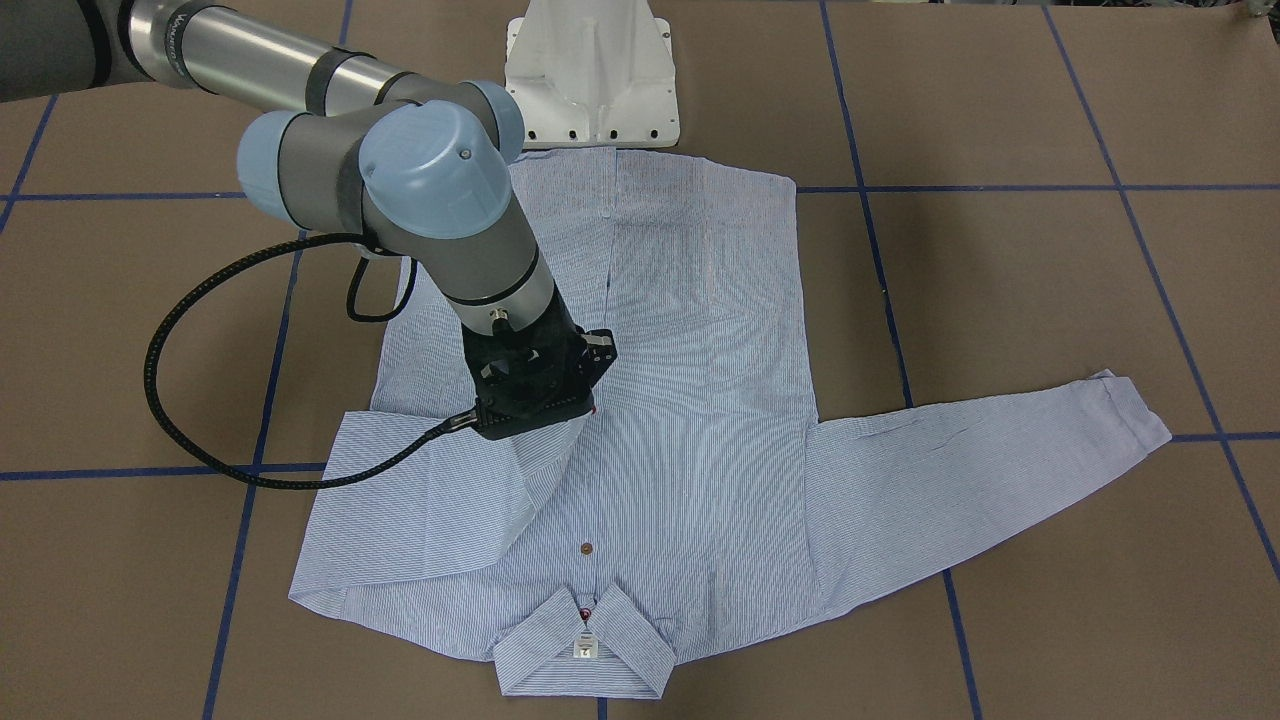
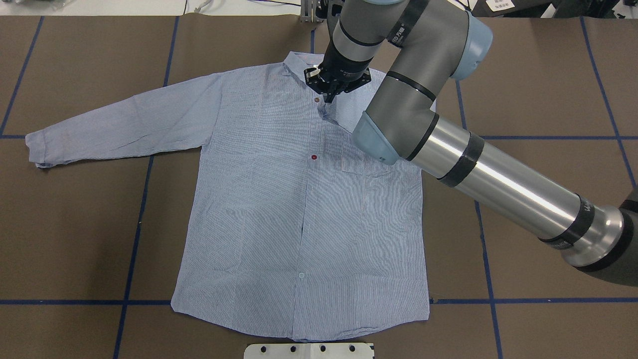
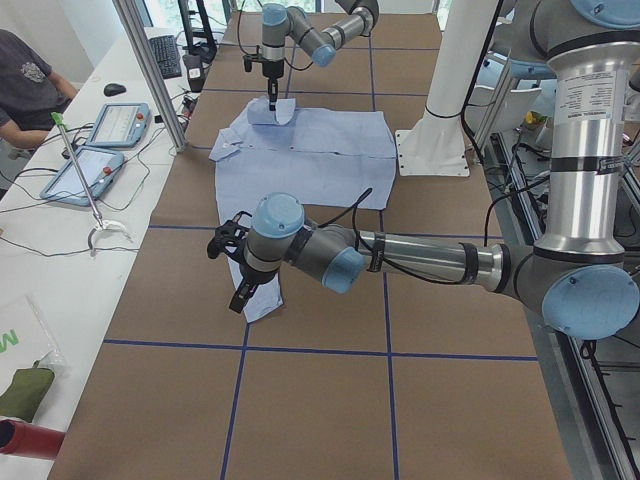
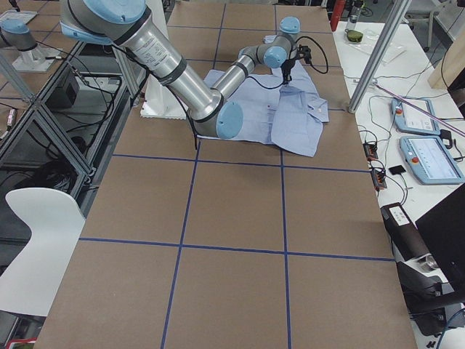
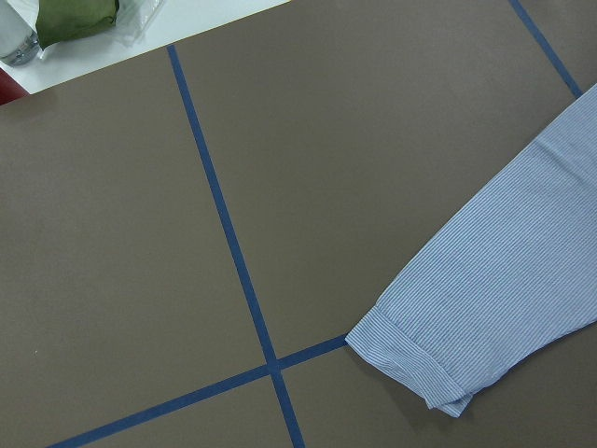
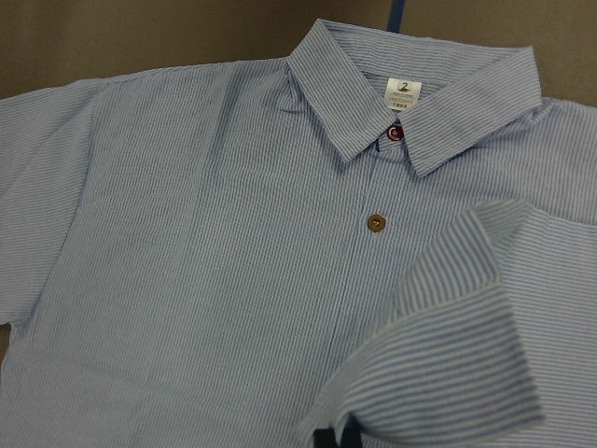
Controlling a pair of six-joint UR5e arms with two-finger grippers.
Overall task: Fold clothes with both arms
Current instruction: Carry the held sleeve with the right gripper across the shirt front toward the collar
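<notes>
The clothes are one light blue striped shirt [image 2: 299, 199] lying front up, collar [image 2: 294, 57] at the far side. My right gripper [image 2: 330, 95] hangs just below the collar, shut on the cuff [image 6: 448, 308] of that side's sleeve, which is drawn over the chest. The right wrist view shows dark fingertips [image 6: 338, 437] pinching the cuff, near the white neck label [image 6: 403, 93]. The other sleeve lies stretched out flat, its cuff [image 5: 410, 359] on the table. Only the exterior left view shows my left gripper [image 3: 230, 272], above that cuff; I cannot tell whether it is open or shut.
The brown table is marked with blue tape lines [image 2: 134, 239]. A white pedestal base [image 1: 592, 75] stands at the shirt's hem. A person [image 3: 25, 85] sits at a side table with tablets [image 3: 115, 125]. A green bundle [image 5: 79, 19] lies beyond the table's corner.
</notes>
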